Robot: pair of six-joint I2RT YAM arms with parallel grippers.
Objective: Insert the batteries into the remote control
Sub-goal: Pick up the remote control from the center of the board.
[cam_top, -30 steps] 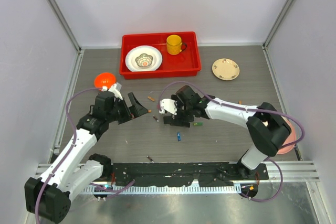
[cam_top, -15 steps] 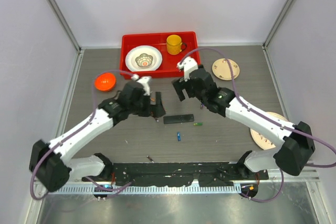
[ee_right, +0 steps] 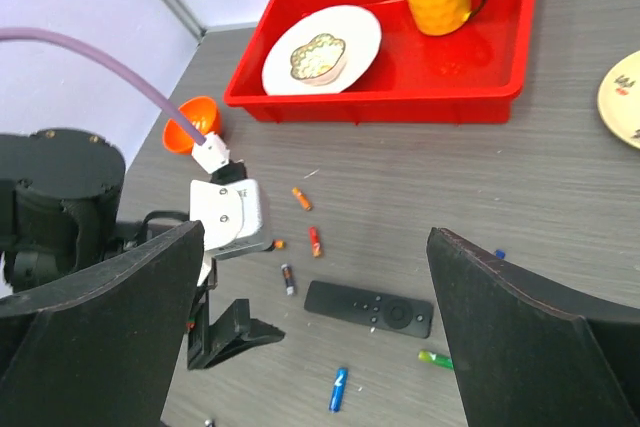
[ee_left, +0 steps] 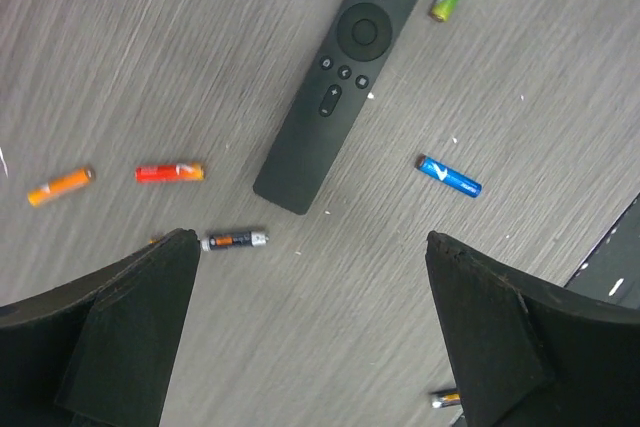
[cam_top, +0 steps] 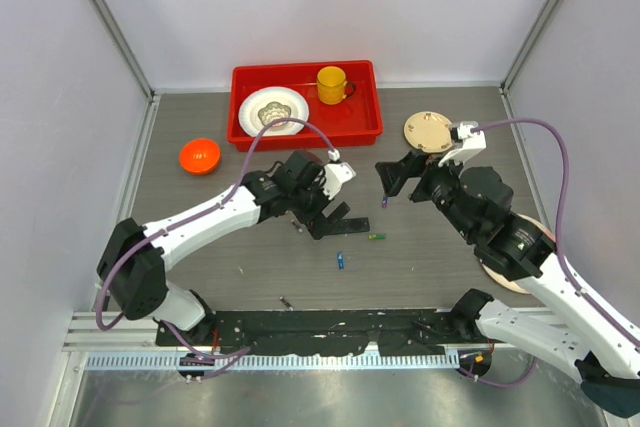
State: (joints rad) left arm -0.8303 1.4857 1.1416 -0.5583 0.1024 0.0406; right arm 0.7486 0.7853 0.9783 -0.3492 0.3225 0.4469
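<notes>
Grippers, top view: my left gripper (cam_top: pixel 333 219) and right gripper (cam_top: pixel 396 179) spread, empty. Left wrist: slim flat black plastic remote control (ee_left: pixel 335 92) upper centre, buttons up; likely light, rigid, slick, so pinch long edges. Right wrist: tiny cylindrical batteries (ee_right: pixel 339 388) scattered round it.

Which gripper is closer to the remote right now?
Left. The left gripper hovers right above the remote control, which lies on the table just ahead of its open jaws. The right gripper, also open, sits off to the remote's right, clearly farther away.
</notes>
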